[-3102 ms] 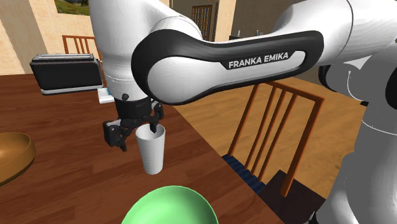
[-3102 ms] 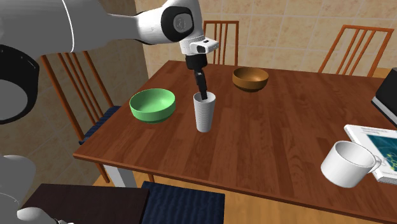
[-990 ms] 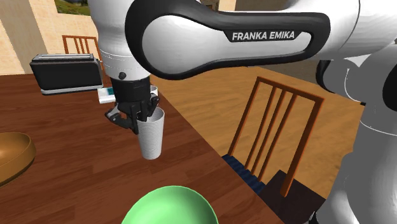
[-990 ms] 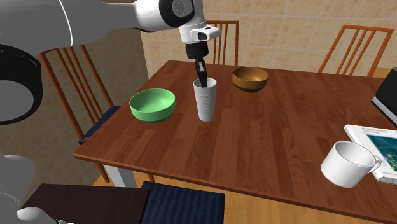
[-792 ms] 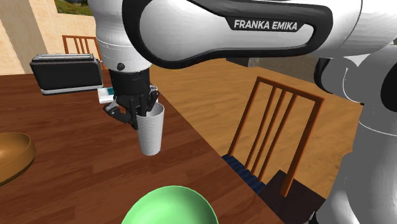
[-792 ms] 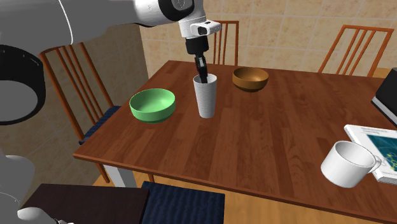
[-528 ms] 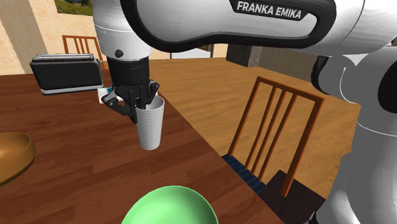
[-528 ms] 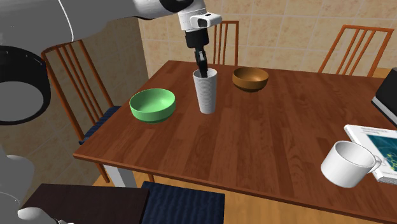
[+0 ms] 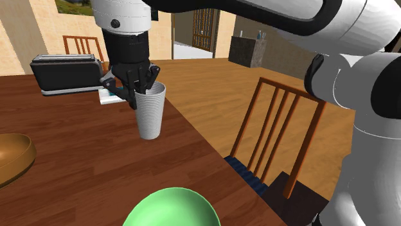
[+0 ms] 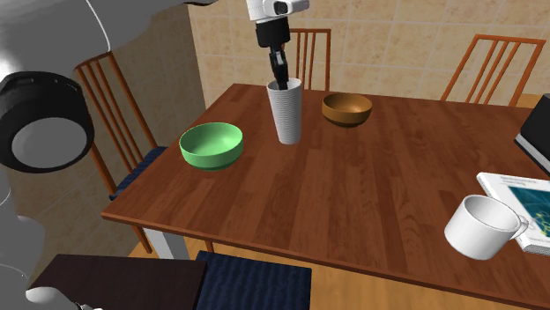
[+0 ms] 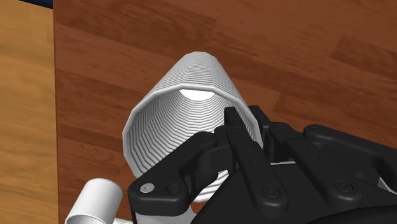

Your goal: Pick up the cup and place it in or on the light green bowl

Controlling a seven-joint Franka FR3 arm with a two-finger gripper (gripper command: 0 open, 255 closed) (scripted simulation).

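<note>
Second exterior view: the all-black two-finger gripper (image 10: 280,81) hangs straight down over the brown wooden table (image 10: 370,207). It is clamped on the rim of the tall white ribbed cup (image 10: 286,113), with one finger inside the mouth and one outside. The wrist view confirms this, showing the cup's wall pinched between the fingers. I judge that this rim pinch is what keeps the cup upright. The cup's base appears to be off the wood, probably high enough to pass over the rim of the light green round bowl (image 10: 211,145), which sits at about 8 o'clock from the cup. A brown bowl (image 10: 346,108) lies at 3 o'clock.

Three seconds ago the cup stood on the table. Since then the fingers have closed on its rim and lifted it, while both bowls have stayed put.
</note>
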